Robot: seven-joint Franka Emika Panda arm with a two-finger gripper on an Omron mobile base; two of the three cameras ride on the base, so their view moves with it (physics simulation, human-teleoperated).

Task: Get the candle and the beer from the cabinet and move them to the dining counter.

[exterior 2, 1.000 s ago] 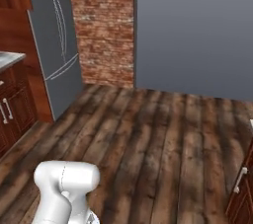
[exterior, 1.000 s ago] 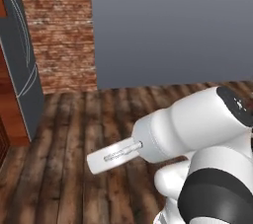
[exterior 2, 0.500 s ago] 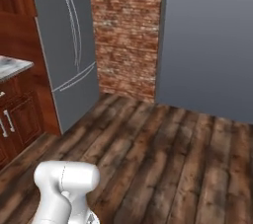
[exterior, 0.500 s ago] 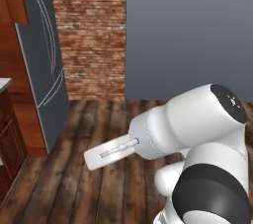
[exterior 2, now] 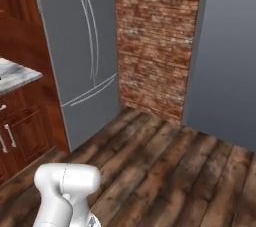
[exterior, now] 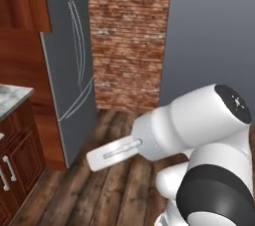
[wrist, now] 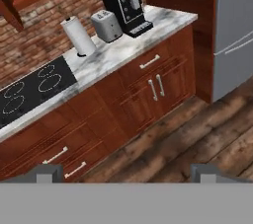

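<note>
A dark plank floor [exterior 2: 165, 171] runs across the room, and beyond it stands a flat grey wall [exterior 2: 230, 56] with a column of red brick [exterior 2: 157, 41] beside it. Just left of the brick is a tall grey French-door refrigerator [exterior 2: 80, 51], its two curved handles meeting near the middle seam. Left of the fridge a reddish-brown panel rises, and below it a marble-topped counter [wrist: 128, 45] sits on lower cabinets [wrist: 143, 94] with silver bar handles.

From the hand's own angle that counter runs along a brick backsplash. On it, from the far end nearest the fridge, are a black coffee machine [wrist: 123, 6], a silver toaster [wrist: 107, 25] just beside it, then an upright roll of paper towel [wrist: 79, 35], and a black cooktop [wrist: 32, 90] set flush into the marble with its rings showing.

The white arm [exterior: 199, 130] is folded up close over its base, well apart from the counter and the fridge. The gripper [wrist: 127, 172] shows as two dark tips at the bottom edge of the hand view, spread wide with nothing between them, hanging over bare floor in front of the lower cabinets.

From where I stand I can't make out the candle, the beer, the wall cabinet or the dining counter, so I can't tell where they are.
</note>
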